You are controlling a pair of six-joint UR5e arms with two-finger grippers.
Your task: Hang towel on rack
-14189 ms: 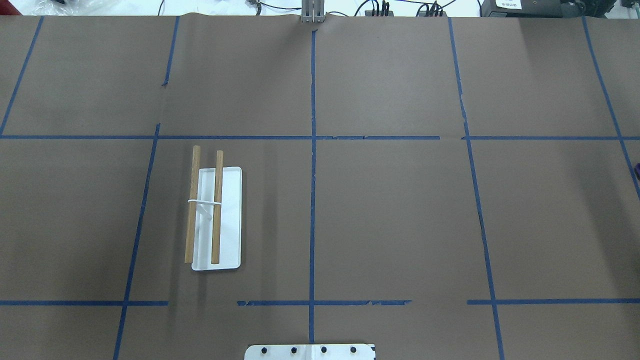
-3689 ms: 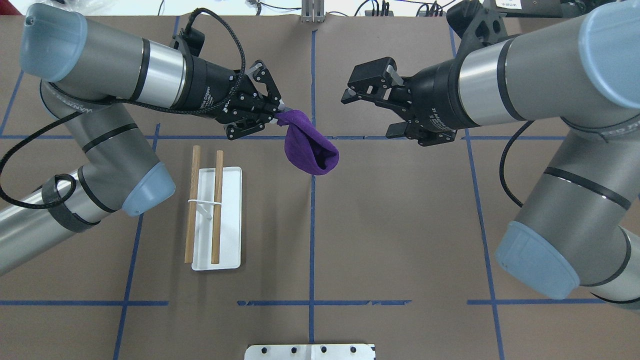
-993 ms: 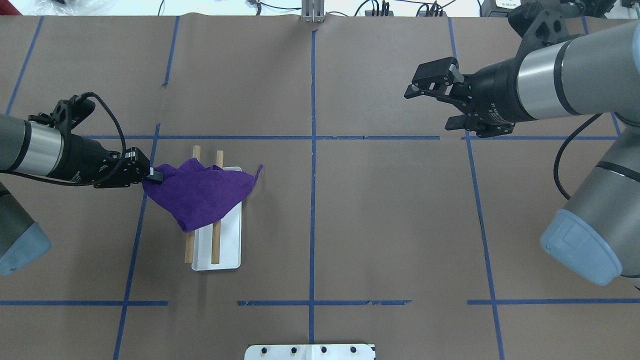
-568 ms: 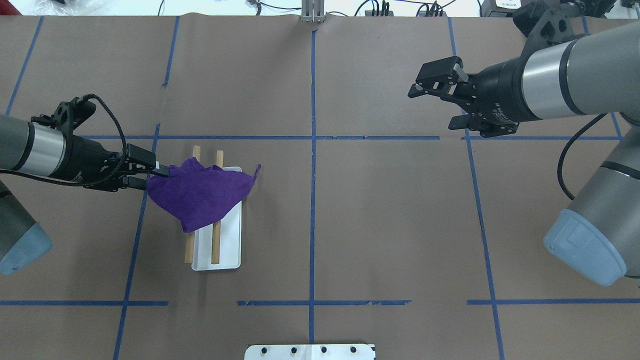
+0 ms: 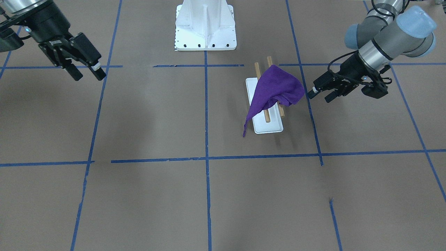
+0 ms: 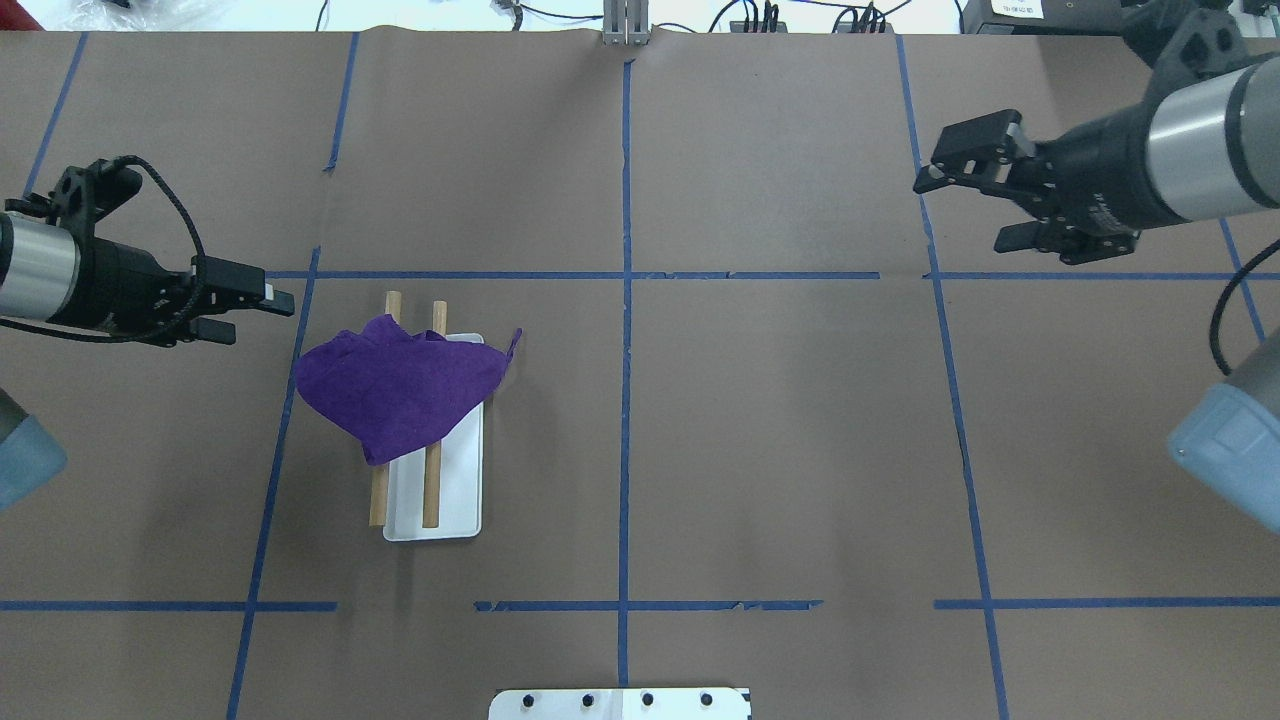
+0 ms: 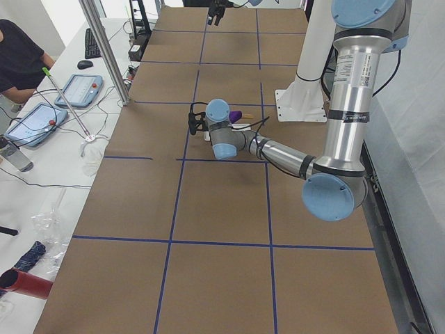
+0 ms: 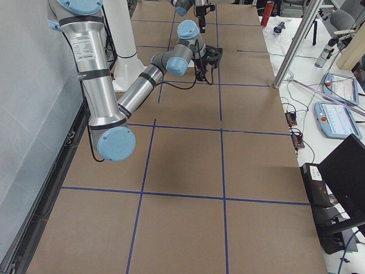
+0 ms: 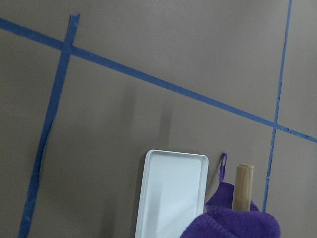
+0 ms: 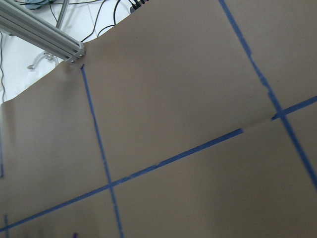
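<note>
In the front-facing view, the small purple cloth towel (image 5: 275, 89) is lying draped over both wooden rods (image 5: 267, 116) of the white-tray rack (image 5: 268, 127). One corner is trailing down past the tray's edge toward the brown paper-covered table (image 5: 174, 195). The left gripper (image 5: 317, 96) is hovering just beside the towel, jaws spread and holding nothing. The right gripper (image 5: 89, 76) is hanging well apart, likewise spread and empty.

From overhead, you are seeing the towel (image 6: 400, 385) covering the far part of the rods and bunching toward the left gripper's (image 6: 262, 318) side. The rods' near ends are showing bare, and neither gripper is touching the cloth.

The exterior left view is giving only a sliver of purple (image 7: 235, 115) behind the near arm, and the exterior right view is showing nothing of the rack.

The left wrist camera is looking at a rod end (image 9: 242, 186) poking out of purple folds beside the tray, with its fingers out of shot. The right wrist camera is showing mostly paper and blue tape (image 10: 99, 139).

The hanging is looking done, though skewed; what is remaining seems to be drawing the arms clear, perhaps straightening the cloth
</note>
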